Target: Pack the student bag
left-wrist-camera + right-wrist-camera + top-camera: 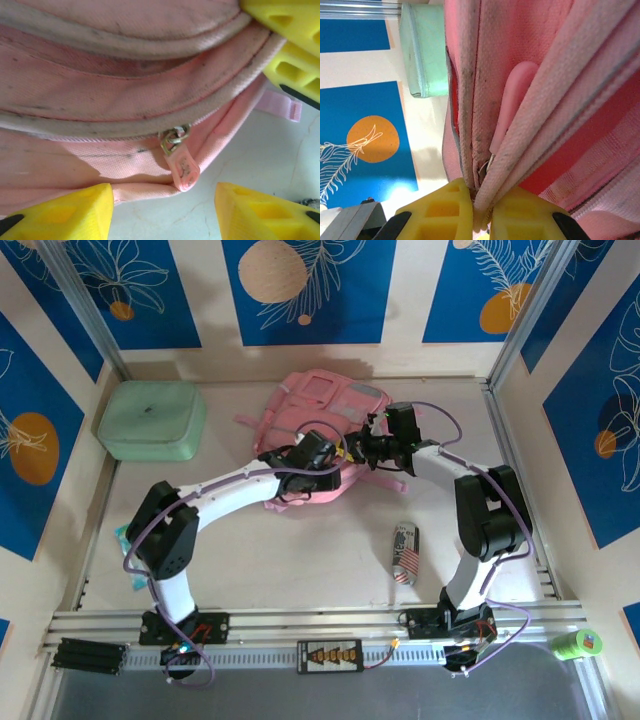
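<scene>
— Green tape roll (pixel 578 643) nr the rail, rt side. Then a can (pixel 404 553) lying on the table (pixel 300 560), just fwd of the rt arm's base.
— And the student bag (pixel 322 400)?
— Mid-table, behind the can. Left gripper (pixel 160 210) open at its edge, zip pull (pixel 181 167) btwn the fingers, clear of both.
— Right gripper (pixel 481 212)?
— Clamped on the bag's zip edge. Mint case (pixel 152 420) far left, apart from the bag.

Left arm (pixel 230 485) reaches from lower left to frame centre, left gripper (pixel 162 200) jaws apart. Right arm (pixel 485 510) bends in from lower right, right gripper (pixel 481 202) pinched tight on bag (pixel 530 60) edge.
</scene>
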{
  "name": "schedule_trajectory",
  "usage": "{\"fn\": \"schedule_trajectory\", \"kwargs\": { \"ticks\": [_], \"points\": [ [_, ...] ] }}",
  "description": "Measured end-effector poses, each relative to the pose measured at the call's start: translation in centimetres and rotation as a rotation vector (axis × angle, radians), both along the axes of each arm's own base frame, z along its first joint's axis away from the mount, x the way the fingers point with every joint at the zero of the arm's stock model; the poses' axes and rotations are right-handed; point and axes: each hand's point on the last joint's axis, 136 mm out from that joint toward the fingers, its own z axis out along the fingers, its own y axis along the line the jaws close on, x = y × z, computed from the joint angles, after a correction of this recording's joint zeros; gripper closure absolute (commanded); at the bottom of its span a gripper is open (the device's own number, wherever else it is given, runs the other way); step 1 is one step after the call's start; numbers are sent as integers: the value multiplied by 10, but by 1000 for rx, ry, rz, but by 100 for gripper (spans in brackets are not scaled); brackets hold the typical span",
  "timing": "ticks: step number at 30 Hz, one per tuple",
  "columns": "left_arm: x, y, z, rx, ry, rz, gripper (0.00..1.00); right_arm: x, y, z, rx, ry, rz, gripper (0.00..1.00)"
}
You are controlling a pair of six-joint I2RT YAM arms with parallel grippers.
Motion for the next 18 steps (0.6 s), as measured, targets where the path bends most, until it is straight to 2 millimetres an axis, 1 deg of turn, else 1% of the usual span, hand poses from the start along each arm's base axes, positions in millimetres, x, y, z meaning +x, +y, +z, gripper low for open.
{"fn": "schedule_trajectory", "kwargs": {
  "ticks": [3,5,8,12,18],
  "points": [
    [5,1,6,12,-17,14,46,1,0,3,8,-10,3,89],
    [12,-1,14,22,-35,20,48,0,-1,6,15,-15,7,89],
    [21,-4,22,56,-54,34,50,-1,-1,9,21,-23,11,88],
    [21,-4,18,120,-52,41,54,0,-2,11,29,-34,12,89],
    [20,6,11,189,-54,62,66,-1,-4,8,32,-28,9,89]
  ]
}}
